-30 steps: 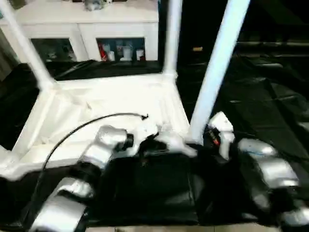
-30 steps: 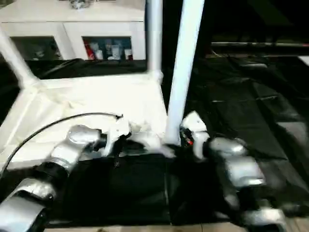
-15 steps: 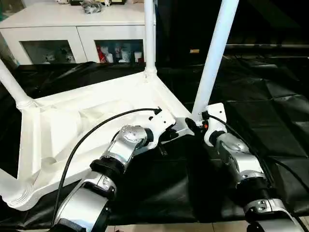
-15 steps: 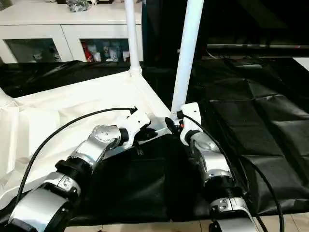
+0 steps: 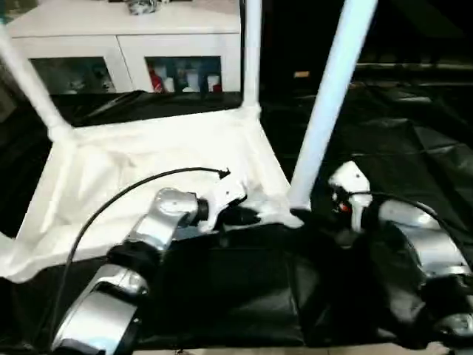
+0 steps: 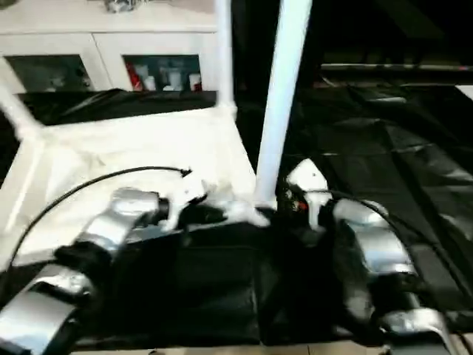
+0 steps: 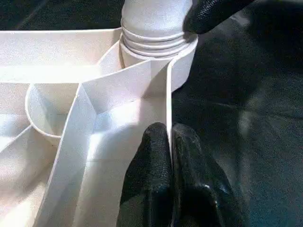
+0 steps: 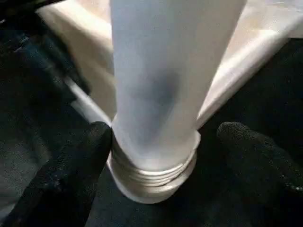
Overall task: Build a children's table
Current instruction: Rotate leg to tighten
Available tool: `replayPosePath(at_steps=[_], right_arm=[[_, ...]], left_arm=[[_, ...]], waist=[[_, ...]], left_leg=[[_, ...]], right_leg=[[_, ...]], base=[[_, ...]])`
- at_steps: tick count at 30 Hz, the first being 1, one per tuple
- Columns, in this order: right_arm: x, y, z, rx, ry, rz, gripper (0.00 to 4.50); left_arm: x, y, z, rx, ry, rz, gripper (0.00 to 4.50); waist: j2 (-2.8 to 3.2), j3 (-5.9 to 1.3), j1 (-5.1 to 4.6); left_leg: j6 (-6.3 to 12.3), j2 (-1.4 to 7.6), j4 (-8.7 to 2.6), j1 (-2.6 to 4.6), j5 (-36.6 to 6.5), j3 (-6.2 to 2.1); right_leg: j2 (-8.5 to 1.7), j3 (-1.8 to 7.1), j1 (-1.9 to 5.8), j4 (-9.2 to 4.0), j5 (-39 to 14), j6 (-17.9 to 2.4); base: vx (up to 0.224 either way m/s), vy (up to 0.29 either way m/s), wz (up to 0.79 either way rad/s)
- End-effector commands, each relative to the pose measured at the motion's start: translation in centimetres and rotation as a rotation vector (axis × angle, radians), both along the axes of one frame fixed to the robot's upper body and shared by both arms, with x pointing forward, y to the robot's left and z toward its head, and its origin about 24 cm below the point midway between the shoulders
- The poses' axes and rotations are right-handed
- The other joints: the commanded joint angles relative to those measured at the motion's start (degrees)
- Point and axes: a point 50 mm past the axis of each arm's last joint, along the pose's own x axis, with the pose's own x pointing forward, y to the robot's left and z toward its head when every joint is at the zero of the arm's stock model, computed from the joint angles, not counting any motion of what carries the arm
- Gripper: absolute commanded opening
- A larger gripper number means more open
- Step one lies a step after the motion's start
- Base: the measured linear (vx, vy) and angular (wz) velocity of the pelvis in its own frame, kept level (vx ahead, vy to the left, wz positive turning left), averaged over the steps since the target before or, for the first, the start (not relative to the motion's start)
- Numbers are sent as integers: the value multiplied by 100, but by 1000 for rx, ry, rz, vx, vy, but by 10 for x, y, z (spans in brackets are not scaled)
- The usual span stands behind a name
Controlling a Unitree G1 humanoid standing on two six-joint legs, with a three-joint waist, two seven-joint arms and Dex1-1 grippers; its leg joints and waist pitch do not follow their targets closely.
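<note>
the black-covered work table (image 5: 414, 170) carries the white tabletop (image 5: 148, 166) lying underside up, legs rising from its corner sockets. the near leg (image 8: 161, 90) stands threaded in its socket (image 7: 182, 66). the left gripper (image 7: 169, 156) is pinched closed on the tabletop's raised rim (image 7: 168, 99). the right gripper (image 8: 156, 156) has its fingers spread either side of that leg's base, one finger (image 8: 71, 170) touching it.

Upright leg (image 5: 329, 103) betw. grippers; black table (image 5: 414, 159) rt.
</note>
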Motion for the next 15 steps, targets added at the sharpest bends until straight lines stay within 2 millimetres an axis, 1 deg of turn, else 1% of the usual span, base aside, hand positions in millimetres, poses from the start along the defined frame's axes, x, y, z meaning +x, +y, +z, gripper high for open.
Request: replayPosePath(at_steps=[1, 2, 3, 5, 7, 9, 11, 12, 13, 14, 15], right_arm=[[-4, -1, 1, -10, 20, 43, 393], [-6, 0, 1, -11, 33, 63, 393], [-7, 1, 0, -10, 41, 73, 393], [-9, 4, -3, -12, 62, 104, 393], [-5, 8, -4, -7, 37, 82, 393], [0, 11, -5, 12, 19, 55, 368], [2, 13, -5, 27, 21, 48, 360], [3, 14, -4, 31, 21, 47, 346], [3, 15, -4, 32, 20, 49, 346], [3, 15, -4, 34, 20, 54, 330], [2, 16, -3, 40, 24, 61, 319]], left_arm=[[-5, -3, 3, -77, 24, -49, 0], [-6, -3, 3, -82, 29, -60, 0], [-6, -3, 4, -84, 30, -65, 0], [-7, -3, 4, -93, 34, -80, 0], [-7, -4, 3, -94, 33, -79, 0], [-8, -4, 3, -95, 33, -77, 0], [-8, -5, 3, -95, 34, -77, 0], [-8, -5, 3, -94, 35, -78, 0], [-9, -4, 3, -94, 35, -78, 0], [-9, -4, 3, -95, 36, -79, 0], [-9, -4, 2, -94, 37, -79, 0]], waist=[[-126, -342, 42], [-136, -336, 43], [-136, -332, 65], [-147, -323, 76], [-146, -314, 70], [-152, -318, 62], [-158, -319, 63], [-155, -323, 68], [-155, -330, 69], [-163, -332, 74], [-158, -329, 76]], left_leg=[[725, 232, -327, 60, -892, -70], [722, 234, -330, 61, -920, -67], [702, 237, -331, 67, -956, -65], [643, 235, -339, 71, -1052, -65], [576, 232, -348, 68, -1118, -67], [511, 230, -353, 71, -1124, -74], [487, 226, -355, 72, -1101, -74], [487, 231, -354, 73, -1072, -76], [519, 229, -345, 69, -980, -73], [540, 228, -341, 65, -945, -71], [572, 225, -340, 56, -898, -72]], right_leg=[[-267, 139, 268, -275, -680, -1662], [-266, 141, 266, -284, -722, -1662], [-269, 146, 263, -289, -804, -1644], [-276, 148, 256, -309, -1022, -1583], [-280, 151, 247, -326, -1183, -1532], [-289, 153, 234, -333, -1295, -1491], [-281, 154, 242, -331, -1289, -1481], [-283, 154, 245, -319, -1240, -1485], [-275, 153, 250, -301, -1079, -1504], [-277, 154, 256, -293, -1018, -1512], [-276, 151, 260, -285, -956, -1517]], base=[[0, 0, 0], [0, 0, 0], [0, 0, 0], [0, 0, 0], [0, 0, 0], [0, 0, 0], [0, 0, 0], [0, 0, 0], [0, 0, 0], [0, 0, 0], [0, 0, 0]])
